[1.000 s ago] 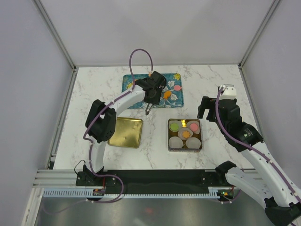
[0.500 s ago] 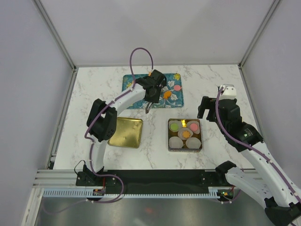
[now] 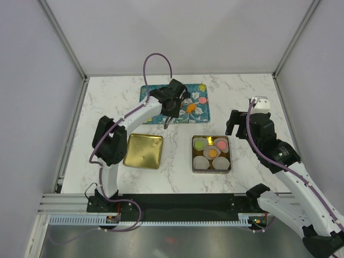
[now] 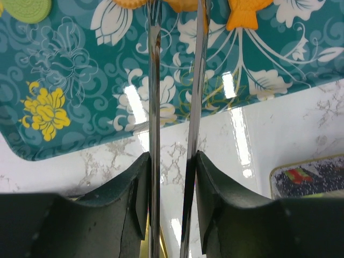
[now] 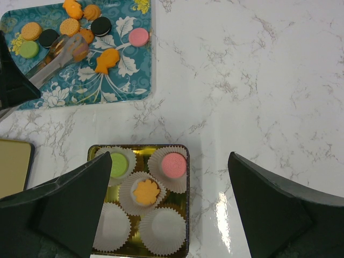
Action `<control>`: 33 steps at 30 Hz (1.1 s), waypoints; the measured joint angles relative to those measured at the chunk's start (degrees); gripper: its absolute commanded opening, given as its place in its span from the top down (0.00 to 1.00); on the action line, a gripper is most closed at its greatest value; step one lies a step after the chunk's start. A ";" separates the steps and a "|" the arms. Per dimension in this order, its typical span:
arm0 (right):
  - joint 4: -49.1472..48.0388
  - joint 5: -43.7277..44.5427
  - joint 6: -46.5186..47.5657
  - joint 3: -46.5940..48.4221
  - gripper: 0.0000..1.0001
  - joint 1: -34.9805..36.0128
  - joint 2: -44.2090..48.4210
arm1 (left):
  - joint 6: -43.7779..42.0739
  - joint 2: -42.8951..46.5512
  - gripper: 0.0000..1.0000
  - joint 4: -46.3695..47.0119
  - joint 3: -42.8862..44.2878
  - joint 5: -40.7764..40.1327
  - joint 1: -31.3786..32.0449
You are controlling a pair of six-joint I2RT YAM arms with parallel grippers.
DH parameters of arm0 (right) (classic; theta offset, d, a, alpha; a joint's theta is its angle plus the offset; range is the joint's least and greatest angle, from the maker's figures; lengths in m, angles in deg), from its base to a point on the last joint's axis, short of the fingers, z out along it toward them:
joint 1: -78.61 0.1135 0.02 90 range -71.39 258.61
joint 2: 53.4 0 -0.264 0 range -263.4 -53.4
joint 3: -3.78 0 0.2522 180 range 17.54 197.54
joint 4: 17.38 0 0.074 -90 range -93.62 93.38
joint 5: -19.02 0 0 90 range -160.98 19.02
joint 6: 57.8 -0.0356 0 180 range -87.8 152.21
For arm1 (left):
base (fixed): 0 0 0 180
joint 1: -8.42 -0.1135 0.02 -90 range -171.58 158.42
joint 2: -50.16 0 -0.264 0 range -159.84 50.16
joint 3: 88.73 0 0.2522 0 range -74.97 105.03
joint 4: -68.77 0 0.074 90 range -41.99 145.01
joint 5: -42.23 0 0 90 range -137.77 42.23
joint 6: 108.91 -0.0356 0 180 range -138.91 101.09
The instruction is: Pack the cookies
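Cookies lie on a teal flowered tray (image 3: 156, 97), also in the right wrist view (image 5: 134, 80): orange (image 5: 31, 30), black (image 5: 48, 37), green (image 5: 28, 49), pink (image 5: 138, 36) and a fish shape (image 5: 106, 60). My left gripper (image 3: 173, 102) (image 4: 172, 161) is shut on metal tongs (image 4: 154, 107) whose tips reach an orange cookie (image 4: 180, 4) at the frame's top edge. The gold tin (image 5: 137, 146) holds paper cups with a green (image 5: 118, 164), a pink (image 5: 173, 164) and an orange leaf cookie (image 5: 144, 192). My right gripper (image 3: 234, 122) (image 5: 170, 156) is open and empty above the tin.
Two white paper cups (image 5: 164, 228) in the tin's near row hold nothing. The tin's gold lid (image 3: 144, 151) lies left of the tin (image 3: 211, 141). White walls enclose the marble table (image 3: 252, 97).
The left arm's elbow has swung left and the gripper with the tongs has shifted slightly over the tray. The right arm has not moved.
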 measured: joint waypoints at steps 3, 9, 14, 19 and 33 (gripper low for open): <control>-0.02 0.00 0.00 0.00 0.02 0.00 0.00 | 0.02 3.48 0.62 -0.20 -2.16 0.00 0.00; -0.02 -0.02 -0.04 0.00 0.02 0.00 -0.02 | 0.04 8.72 0.63 -0.02 -6.14 0.02 0.46; -0.04 -0.04 -0.09 0.00 0.02 0.00 -0.02 | 0.15 13.35 0.63 0.04 -10.78 -0.04 3.13; -0.04 -0.39 -0.11 0.00 0.02 0.00 -0.07 | 1.09 20.33 0.63 0.20 -16.44 -0.33 9.42; -0.04 -0.44 -0.52 0.00 0.02 0.00 -0.39 | 6.54 29.62 0.62 0.44 -26.25 -1.07 29.75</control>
